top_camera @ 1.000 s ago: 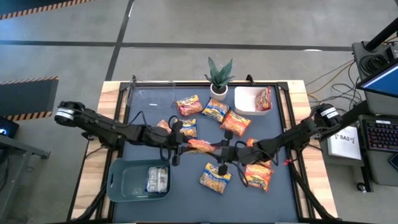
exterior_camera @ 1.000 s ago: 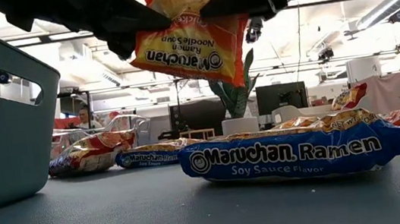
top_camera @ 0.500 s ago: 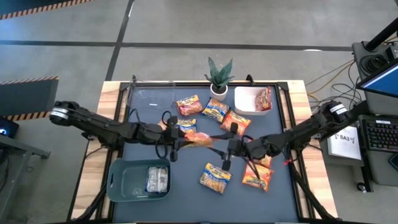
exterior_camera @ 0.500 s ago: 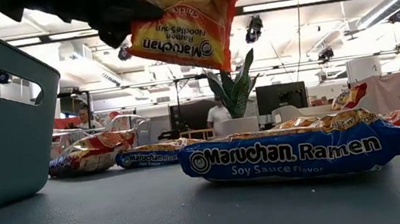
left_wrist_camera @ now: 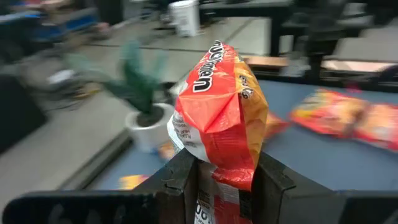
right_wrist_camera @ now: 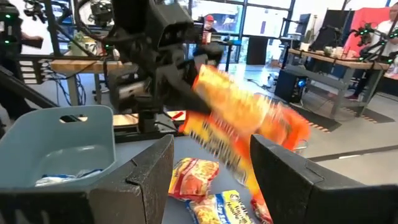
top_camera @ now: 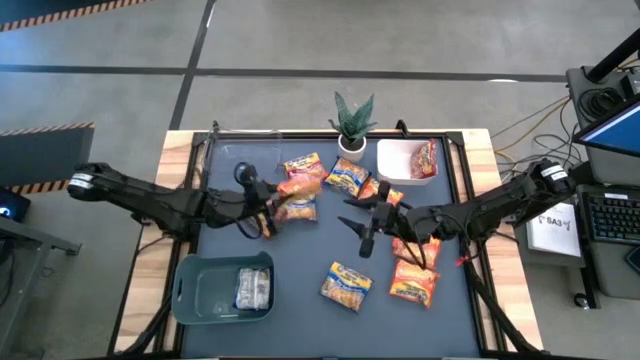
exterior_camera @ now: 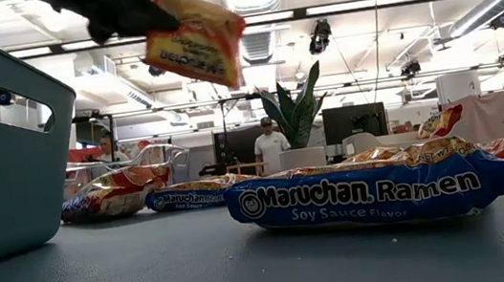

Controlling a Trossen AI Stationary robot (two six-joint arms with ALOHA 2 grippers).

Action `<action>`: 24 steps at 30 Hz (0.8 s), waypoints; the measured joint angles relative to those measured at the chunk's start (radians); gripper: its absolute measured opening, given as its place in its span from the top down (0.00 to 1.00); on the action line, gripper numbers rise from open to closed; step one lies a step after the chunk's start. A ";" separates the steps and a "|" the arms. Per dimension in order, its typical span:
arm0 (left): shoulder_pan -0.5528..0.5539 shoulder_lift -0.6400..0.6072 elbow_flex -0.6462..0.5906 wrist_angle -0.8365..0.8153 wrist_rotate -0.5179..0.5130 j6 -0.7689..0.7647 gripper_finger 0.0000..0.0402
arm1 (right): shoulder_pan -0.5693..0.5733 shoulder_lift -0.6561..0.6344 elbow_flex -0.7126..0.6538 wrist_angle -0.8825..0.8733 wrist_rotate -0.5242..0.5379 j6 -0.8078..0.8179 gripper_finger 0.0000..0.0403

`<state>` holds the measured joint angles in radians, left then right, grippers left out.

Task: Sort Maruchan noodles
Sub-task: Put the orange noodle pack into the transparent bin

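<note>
My left claw point(top_camera: 272, 205) clamped on orange packet point(top_camera: 296, 187), holding it in air above worktop point(top_camera: 300, 290), near plant point(top_camera: 352, 120). My right claw point(top_camera: 362, 222) empty, fingers partly open, hovering mid-worktop. Other packets loose on worktop: one blue-yellow point(exterior_camera: 374, 193) nearest low camera. One red packet in white tray point(top_camera: 405, 162), silvery one in teal bin point(top_camera: 222, 291).

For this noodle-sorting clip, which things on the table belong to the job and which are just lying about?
Job:
- orange packet held in the left gripper
- loose noodle packets
- teal bin, one packet inside
- white bin, one packet inside
- clear tub, possibly

Lying about:
- potted plant
</note>
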<state>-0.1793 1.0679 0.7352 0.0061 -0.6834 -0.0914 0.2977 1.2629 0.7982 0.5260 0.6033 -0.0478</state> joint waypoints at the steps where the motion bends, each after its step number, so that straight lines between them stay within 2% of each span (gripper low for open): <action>1: 0.002 -0.009 0.025 -0.052 -0.042 0.001 0.79 | -0.005 0.000 0.000 0.001 0.000 -0.003 0.50; 6: 0.041 -0.004 0.206 -0.460 -0.357 -0.077 0.79 | -0.036 0.000 0.000 0.002 0.000 -0.015 0.50; 8: 0.085 0.016 0.301 -0.672 -0.381 -0.152 0.79 | -0.049 0.000 0.000 0.002 0.002 -0.020 0.50; 11: 0.193 0.057 0.428 -0.926 -0.306 -0.273 0.79 | -0.066 0.000 0.000 0.002 0.002 -0.027 0.50; 15: 0.383 0.119 0.547 -1.145 -0.123 -0.328 0.79 | -0.087 0.000 0.000 0.001 0.002 -0.060 0.50; 19: 0.572 0.182 0.593 -1.215 0.055 -0.265 0.79 | -0.111 -0.003 0.000 -0.024 0.002 -0.084 0.50; 24: 0.786 0.224 0.575 -1.219 0.227 -0.145 0.79 | -0.146 -0.013 0.000 -0.108 0.002 -0.074 0.50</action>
<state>0.6069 1.2920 1.3104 -1.2128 -0.4563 -0.2359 0.1521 1.2500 0.7982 0.4176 0.6048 -0.1216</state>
